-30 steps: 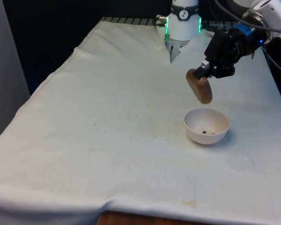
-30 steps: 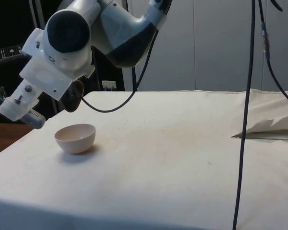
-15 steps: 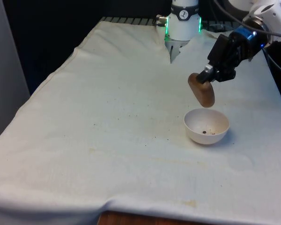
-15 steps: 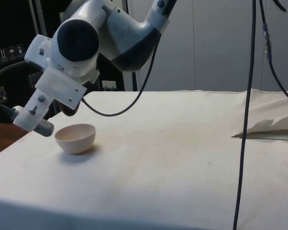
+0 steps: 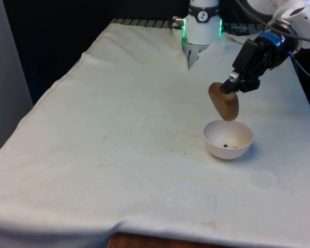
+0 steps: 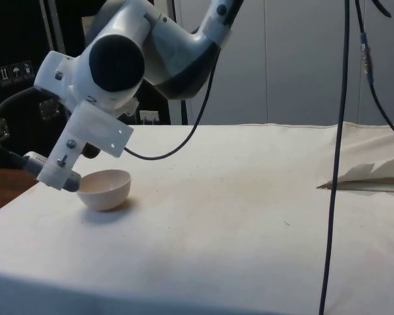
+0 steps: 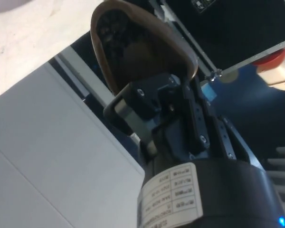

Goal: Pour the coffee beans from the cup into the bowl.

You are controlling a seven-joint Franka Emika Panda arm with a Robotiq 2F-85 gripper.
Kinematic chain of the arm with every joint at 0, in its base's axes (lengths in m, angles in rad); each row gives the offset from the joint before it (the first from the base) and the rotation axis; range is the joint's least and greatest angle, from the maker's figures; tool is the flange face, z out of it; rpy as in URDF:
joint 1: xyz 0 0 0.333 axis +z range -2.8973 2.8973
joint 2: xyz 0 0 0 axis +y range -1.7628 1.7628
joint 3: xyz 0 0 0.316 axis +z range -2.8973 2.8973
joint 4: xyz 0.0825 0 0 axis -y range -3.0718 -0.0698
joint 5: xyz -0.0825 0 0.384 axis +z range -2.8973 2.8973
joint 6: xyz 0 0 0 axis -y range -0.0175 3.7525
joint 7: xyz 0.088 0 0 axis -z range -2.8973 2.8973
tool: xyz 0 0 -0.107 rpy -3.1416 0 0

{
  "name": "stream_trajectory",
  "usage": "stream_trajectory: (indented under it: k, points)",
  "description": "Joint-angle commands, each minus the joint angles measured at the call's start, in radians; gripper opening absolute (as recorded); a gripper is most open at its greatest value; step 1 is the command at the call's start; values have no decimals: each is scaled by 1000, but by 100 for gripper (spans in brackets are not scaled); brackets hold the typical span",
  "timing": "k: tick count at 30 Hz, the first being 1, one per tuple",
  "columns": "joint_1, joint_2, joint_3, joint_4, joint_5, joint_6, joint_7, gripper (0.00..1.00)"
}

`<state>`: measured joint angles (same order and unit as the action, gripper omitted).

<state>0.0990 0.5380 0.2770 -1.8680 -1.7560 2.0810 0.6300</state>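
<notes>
Cup (image 5: 224, 103) first: we see a brown cup hanging in the air, gripped at its rim end by the gripper (image 5: 230, 88), with its long axis running steeply down and a little towards the front view's right. Its closed underside faces the front camera and its mouth faces away, and its lower end is the rim's pouring lip, so it is tipped steeply, with the opening's low lip over the bowl (image 5: 228, 139). In the wrist view the cup (image 7: 137, 52) extends away from the fingers (image 7: 147, 102), and we look straight into its brown interior, where a dark clump of coffee beans (image 7: 115, 29) sits inside at the far end, by the low lip. The black fingers are pinched on the cup's rim wall, one on each side of it.

Just below the gripper and the cup's low end stands the bowl, a pale, round, shallow dish resting upright on the white cloth (image 5: 119, 134). The cup's low lip hangs just above the bowl's far rim, apart from it. A few dark specks, beans, lie in the bottom of the bowl, and the rest of its inside is bare.

In the side view the bowl (image 6: 106, 189) sits on the cloth just beside the arm's wrist (image 6: 85, 131), which leans down over it and covers the cup. Some small dark specks are scattered on the cloth, well away from the gripper, towards the front view's left.
</notes>
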Motion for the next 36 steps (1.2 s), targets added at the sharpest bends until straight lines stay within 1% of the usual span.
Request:
stream_trajectory:
  k: [1,7,8,11,17,18,20,26,27,28,32,34,35,36]
  points:
    - [-1,-7,0,-10,-17,12,2,0]
    - [0,-23,3,-41,-48,5,1,0]
    - [0,-11,3,-25,-35,-1,-1,0]
    - [1,-32,5,-57,-60,1,1,0]
    - [2,-46,10,-85,-89,-14,2,0]
    - [0,-41,13,-82,-86,-22,-1,0]
    - [2,-49,13,-94,-105,-22,1,0]
    - [2,-52,18,-107,-139,-42,3,0]
    - [0,-44,19,-98,-127,-42,0,0]
    - [2,-51,19,-111,-151,-50,3,0]
    - [4,-47,24,-117,-174,-69,5,0]
    - [6,-44,29,-122,-190,-88,5,0]
    - [0,-43,31,-119,-178,-81,0,0]
    - [7,-42,31,-123,-195,-94,5,0]
